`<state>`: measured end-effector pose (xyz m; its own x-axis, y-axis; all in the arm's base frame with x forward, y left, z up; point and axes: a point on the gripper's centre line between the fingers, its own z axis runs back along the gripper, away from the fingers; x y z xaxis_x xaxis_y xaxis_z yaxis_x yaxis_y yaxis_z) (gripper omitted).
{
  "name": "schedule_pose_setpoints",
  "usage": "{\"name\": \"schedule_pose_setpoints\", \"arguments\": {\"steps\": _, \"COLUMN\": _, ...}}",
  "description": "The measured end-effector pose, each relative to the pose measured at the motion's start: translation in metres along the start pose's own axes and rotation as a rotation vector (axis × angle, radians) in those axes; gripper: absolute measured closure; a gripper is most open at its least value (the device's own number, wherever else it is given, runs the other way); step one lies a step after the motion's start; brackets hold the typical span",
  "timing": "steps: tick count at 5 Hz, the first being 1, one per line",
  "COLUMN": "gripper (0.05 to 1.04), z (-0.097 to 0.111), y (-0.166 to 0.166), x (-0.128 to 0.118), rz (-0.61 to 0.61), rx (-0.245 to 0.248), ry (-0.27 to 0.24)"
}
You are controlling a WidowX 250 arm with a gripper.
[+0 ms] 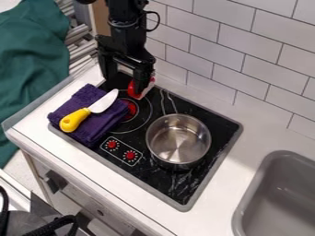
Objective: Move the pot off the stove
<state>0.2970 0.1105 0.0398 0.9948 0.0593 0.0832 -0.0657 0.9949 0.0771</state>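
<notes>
The gripper point(126, 82) hangs over the back left corner of the stove point(165, 188), its two fingers apart and pointing down. A shiny metal pot point(178, 139) stands upright on the right side of the stove, in front and to the right of the gripper and not touching it. The pot looks empty inside, and a thin wire-like handle extends from its rim toward the back.
A purple cloth point(91, 112) lies over the stove's left side, with a yellow-handled knife point(89, 112) on it. A red and white object point(140, 90) is by the right finger. A grey sink point(280, 198) is at the right, and a tiled wall rises behind.
</notes>
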Motion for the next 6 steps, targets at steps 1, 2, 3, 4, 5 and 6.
{"name": "schedule_pose_setpoints", "arguments": {"steps": 1, "gripper": 0.073, "z": -0.011, "y": -0.002, "x": -0.005, "rz": 0.001, "rx": -0.009, "ry": 0.032}}
{"name": "schedule_pose_setpoints", "arguments": {"steps": 2, "gripper": 0.073, "z": -0.021, "y": -0.013, "x": -0.015, "rz": -0.006, "rx": 0.0, "ry": 0.045}}
{"name": "schedule_pose_setpoints", "arguments": {"steps": 3, "gripper": 0.073, "z": -0.024, "y": -0.028, "x": -0.022, "rz": -0.036, "rx": 0.03, "ry": 0.035}}
{"name": "schedule_pose_setpoints", "arguments": {"steps": 4, "gripper": 0.073, "z": -0.025, "y": -0.045, "x": -0.027, "rz": -0.056, "rx": 0.038, "ry": 0.043}}
{"name": "schedule_pose_setpoints", "arguments": {"steps": 5, "gripper": 0.073, "z": -0.027, "y": -0.06, "x": -0.024, "rz": -0.051, "rx": 0.018, "ry": 0.012}}
{"name": "schedule_pose_setpoints", "arguments": {"steps": 6, "gripper": 0.073, "z": -0.041, "y": -0.068, "x": -0.015, "rz": 0.014, "rx": -0.026, "ry": -0.04}}
